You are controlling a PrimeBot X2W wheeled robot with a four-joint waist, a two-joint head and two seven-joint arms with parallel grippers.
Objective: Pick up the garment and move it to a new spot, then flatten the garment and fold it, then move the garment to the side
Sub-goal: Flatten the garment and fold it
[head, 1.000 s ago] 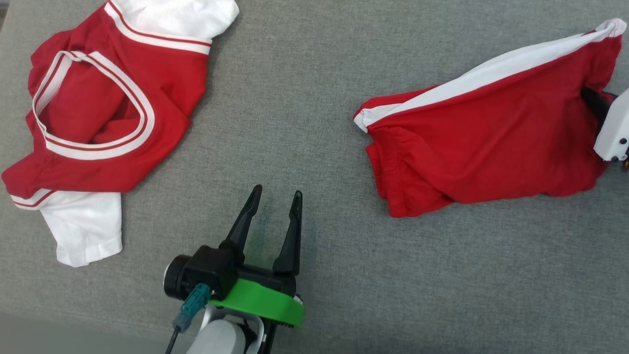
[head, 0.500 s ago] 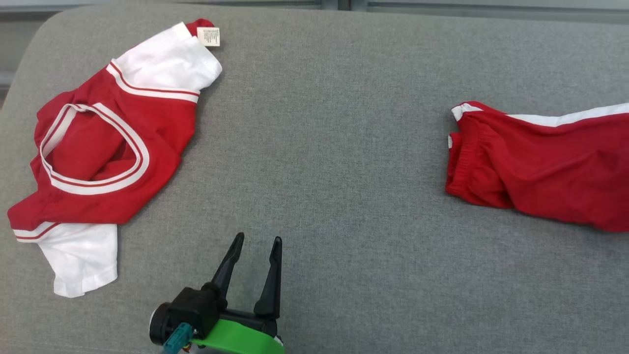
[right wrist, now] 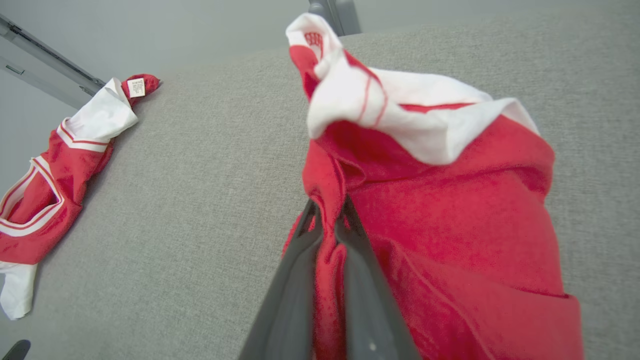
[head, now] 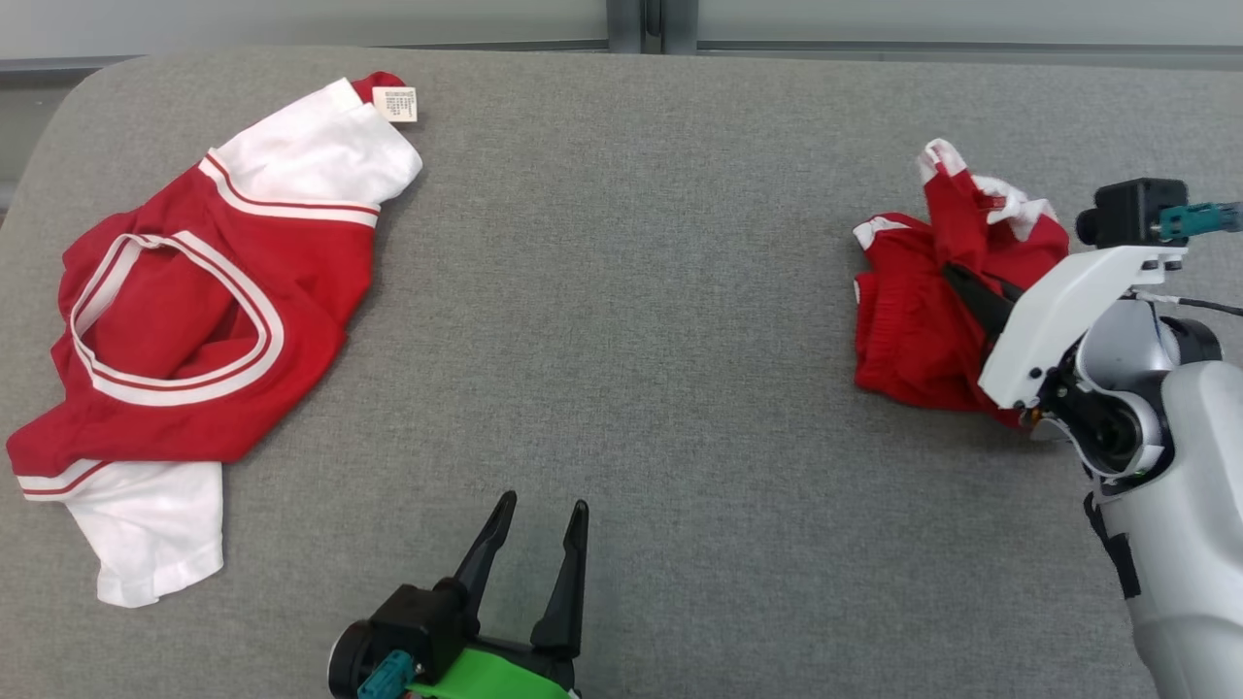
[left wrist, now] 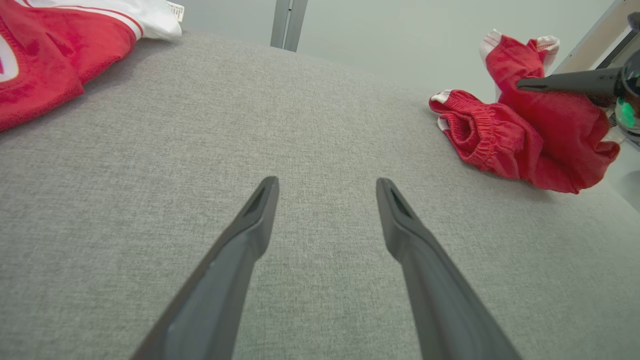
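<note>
We are pinching the red shorts (head: pixel 903 340) in our right gripper (right wrist: pixel 330 210) (being folded over onto themselves), while our left gripper (head: pixel 544 503) is hovering spread, free.

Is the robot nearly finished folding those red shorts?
Yes, nearly. Done: the right gripper is shut on the red shorts. In hand: they are being folded over, bottom resting on the grey surface. Left: finishing this fold, moving aside. The left gripper is open, empty.
</note>
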